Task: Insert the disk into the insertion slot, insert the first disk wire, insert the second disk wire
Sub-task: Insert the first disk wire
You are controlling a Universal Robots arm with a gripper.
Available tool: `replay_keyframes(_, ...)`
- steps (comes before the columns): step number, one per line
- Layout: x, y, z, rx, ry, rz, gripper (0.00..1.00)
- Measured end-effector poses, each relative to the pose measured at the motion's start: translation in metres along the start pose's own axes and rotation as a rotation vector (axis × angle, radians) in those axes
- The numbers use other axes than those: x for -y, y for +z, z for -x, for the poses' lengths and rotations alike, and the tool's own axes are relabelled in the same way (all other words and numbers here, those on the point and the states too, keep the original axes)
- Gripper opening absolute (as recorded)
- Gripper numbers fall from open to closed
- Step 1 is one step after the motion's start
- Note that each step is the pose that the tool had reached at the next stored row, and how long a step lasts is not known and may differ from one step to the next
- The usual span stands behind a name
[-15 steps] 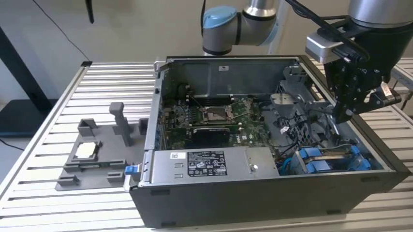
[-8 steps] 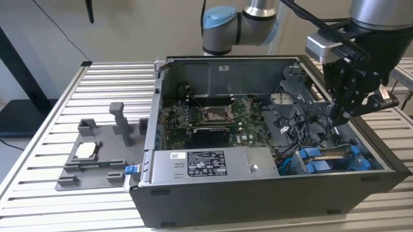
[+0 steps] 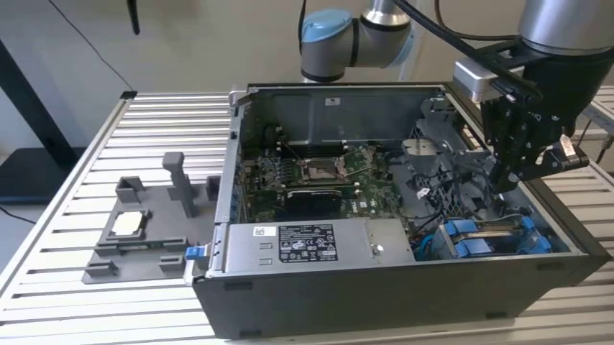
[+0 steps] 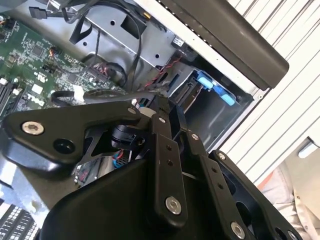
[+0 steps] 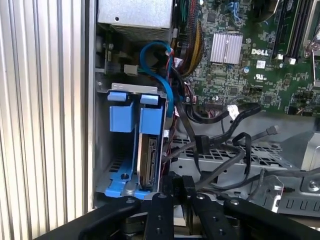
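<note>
Dark computer case (image 3: 384,302) front wall sits nearest you. From the exterior view's left: grey fixture (image 3: 134,244) on the table (image 3: 57,287), power-supply box (image 3: 298,244), then the insertion slot (image 5: 101,150) at the case corner, with the disk (image 5: 149,160) seemingly seated in it, connector edge showing. Hand (image 3: 513,176) hangs over the case's far-right side near loose black wires (image 5: 220,145); it's nearly pressed together. Judgement: disk is stiff, dense and shock-sensitive, so hold its blue carrier (image 5: 150,120). Wires are limp, so take them at the plug.
</note>
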State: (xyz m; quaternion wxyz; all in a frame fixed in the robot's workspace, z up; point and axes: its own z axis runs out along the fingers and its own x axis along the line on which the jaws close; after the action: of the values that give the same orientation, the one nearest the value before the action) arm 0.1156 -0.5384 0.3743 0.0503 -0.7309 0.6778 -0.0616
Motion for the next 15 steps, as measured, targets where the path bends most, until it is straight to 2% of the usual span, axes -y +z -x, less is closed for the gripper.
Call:
replay_keyframes(3,0.0033,0.0019,-0.0014,0.0037,0.0,0.0196,0.2)
replay_keyframes(8,0.0127,0.0043,-0.0037,0.0107,0.0,0.0653,0.2)
replay_keyframes(12,0.0207,0.0064,-0.0054,0.0169,0.001,0.0991,0.2)
replay_keyframes(15,0.0266,0.0081,-0.0066,0.022,0.001,0.1201,0.2)
